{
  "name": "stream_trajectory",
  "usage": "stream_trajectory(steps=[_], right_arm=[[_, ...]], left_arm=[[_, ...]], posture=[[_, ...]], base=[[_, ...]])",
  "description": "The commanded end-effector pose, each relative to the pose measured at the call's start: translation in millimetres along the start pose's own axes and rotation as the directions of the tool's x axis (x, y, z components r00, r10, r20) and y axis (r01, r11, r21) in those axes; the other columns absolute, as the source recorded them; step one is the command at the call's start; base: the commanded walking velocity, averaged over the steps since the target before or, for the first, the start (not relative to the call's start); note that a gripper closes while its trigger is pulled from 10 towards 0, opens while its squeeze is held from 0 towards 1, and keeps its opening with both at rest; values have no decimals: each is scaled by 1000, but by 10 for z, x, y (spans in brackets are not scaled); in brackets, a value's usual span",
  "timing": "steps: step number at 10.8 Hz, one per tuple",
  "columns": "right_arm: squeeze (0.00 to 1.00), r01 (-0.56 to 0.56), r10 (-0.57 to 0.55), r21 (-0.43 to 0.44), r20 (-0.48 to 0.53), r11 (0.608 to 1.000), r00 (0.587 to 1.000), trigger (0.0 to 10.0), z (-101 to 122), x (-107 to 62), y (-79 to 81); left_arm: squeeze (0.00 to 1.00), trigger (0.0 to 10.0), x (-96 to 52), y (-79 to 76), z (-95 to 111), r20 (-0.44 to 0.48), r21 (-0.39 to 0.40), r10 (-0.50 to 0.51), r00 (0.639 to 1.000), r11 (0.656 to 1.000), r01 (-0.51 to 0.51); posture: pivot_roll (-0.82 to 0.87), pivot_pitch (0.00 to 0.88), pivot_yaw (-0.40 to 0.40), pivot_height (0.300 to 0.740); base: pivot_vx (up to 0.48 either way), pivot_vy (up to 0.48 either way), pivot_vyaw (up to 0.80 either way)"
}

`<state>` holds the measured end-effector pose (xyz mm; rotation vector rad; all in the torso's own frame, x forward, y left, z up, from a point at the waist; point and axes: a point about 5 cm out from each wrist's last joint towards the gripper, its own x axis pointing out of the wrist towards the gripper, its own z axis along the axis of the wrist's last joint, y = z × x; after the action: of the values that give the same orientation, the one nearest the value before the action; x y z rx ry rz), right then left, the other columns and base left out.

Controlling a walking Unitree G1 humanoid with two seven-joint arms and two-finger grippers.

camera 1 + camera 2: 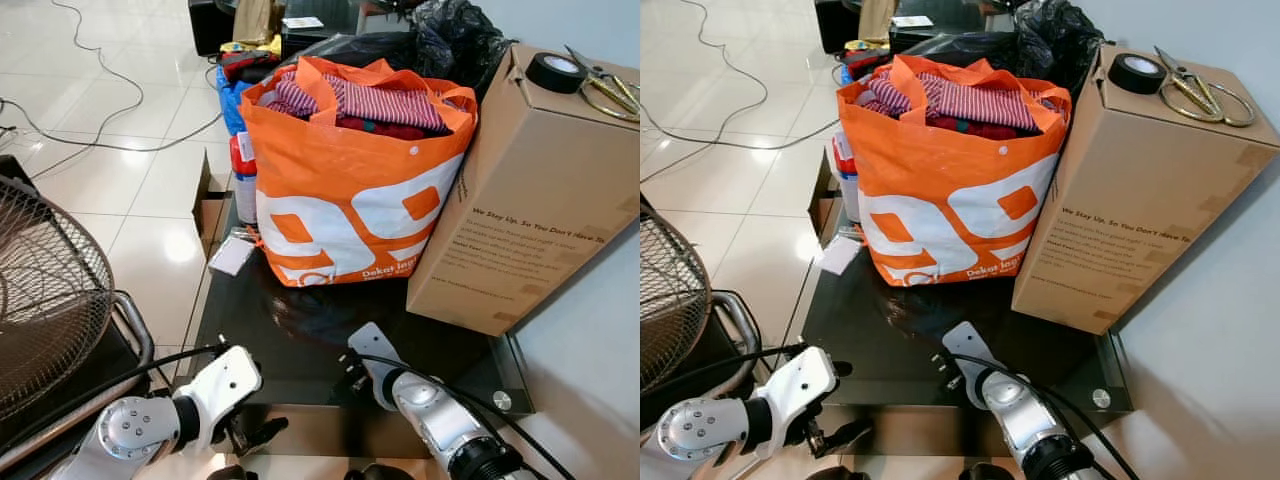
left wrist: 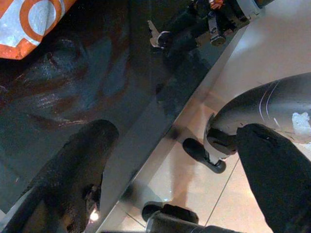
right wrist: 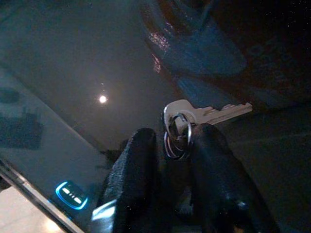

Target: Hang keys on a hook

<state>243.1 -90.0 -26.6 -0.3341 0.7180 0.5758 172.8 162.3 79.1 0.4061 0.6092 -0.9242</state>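
Note:
A silver key on a ring [image 3: 209, 112] is pinched between the black fingertips of my right gripper [image 3: 176, 133], just above the dark glass table [image 1: 300, 345]. In the left eye view the right gripper [image 1: 352, 374] sits low over the table's near edge, in front of the orange bag. The left wrist view catches the same key [image 2: 153, 35] sticking out of that gripper. My left gripper [image 1: 256, 436] hangs just off the table's front edge, over the floor. Its fingers [image 2: 77, 174] are spread wide with nothing between them.
An orange shopping bag [image 1: 350, 190] full of clothes stands on the table. Beside it on the right is a tall cardboard box [image 1: 540, 200] with tape [image 1: 555, 72] and scissors [image 1: 605, 88] on top. A fan grille [image 1: 45, 300] is at my left. Cables [image 1: 100, 110] lie on the tiled floor.

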Motion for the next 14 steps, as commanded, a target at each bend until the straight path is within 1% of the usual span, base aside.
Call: stream_trajectory(steps=[1, 4, 5, 6, 7, 8, 9, 10, 11, 12, 13, 14], right_arm=[[0, 14, -14, 7, -45, 1000, 999, 0, -95, -5, -33], [0, 19, -19, 4, -40, 1000, 999, 0, -86, 8, -52], [0, 31, -34, -74, -39, 997, 999, 0, -47, -2, -111], [0, 21, -23, -94, -19, 995, 1000, 0, 22, -33, -162], [0, 7, -5, -36, 75, 999, 997, 0, 232, -145, -263], [0, 8, -4, -40, 108, 999, 994, 0, 311, -184, -318], [0, 14, -20, 27, 248, 1000, 969, 0, 609, -420, -530], [0, 53, -75, 83, 288, 995, 955, 0, 692, -554, -669], [0, 85, -125, 139, 310, 987, 942, 0, 711, -672, -744], [0, 104, -166, 197, 334, 975, 928, 0, 708, -804, -796], [0, 159, -273, 303, 384, 940, 882, 2353, 726, -1016, -814], [0, 223, -392, 409, 397, 885, 829, 510, 745, -1123, -839]], left_arm=[[0, 10000, -11, -12, 31, 3, 19, 0, 1000, 1000, 0], [0, 10000, -2, 2, 32, 3, 20, 2, 1000, 1000, -2], [0, 10000, 19, 22, 32, 5, 21, 6, 1000, 1000, -7], [0, 10000, 39, 43, 35, 13, 18, 17, 1000, 1000, -17], [0, 10000, 78, 89, 62, 40, 14, 38, 998, 999, -38], [0, 10000, 101, 130, 79, 53, 10, 52, 997, 999, -53], [0, 10000, 65, 325, 204, 133, -52, 157, 979, 987, -151], [0, 10000, 26, 496, 316, 200, -140, 253, 947, 964, -228], [0, 10000, -8, 595, 390, 236, -183, 318, 918, 943, -279], [0, 10000, -6, 679, 462, 260, -191, 381, 887, 921, -340], [0, 10000, -32, 774, 618, 303, -217, 504, 809, 863, -457], [0, 10000, -68, 822, 751, 344, -282, 571, 745, 820, -498]], posture=[[-39, 74, -75, 740], [-38, 65, -75, 740], [-47, 46, -75, 740], [-57, 22, -72, 740], [-68, 0, -68, 740], [-65, 0, -70, 740], [-53, 0, -73, 740], [-41, 0, -68, 740], [-37, 0, -60, 740], [-7, 0, -70, 740], [11, 0, -76, 740], [6, 0, -72, 740]], base=[[0, 0, 0], [0, 0, 0], [0, 0, 0], [0, 0, 0], [0, 0, 0], [0, 0, 0], [0, 0, 0], [0, 0, 0], [0, 0, 0], [0, 0, 0], [0, 0, 0], [0, 0, 0]])
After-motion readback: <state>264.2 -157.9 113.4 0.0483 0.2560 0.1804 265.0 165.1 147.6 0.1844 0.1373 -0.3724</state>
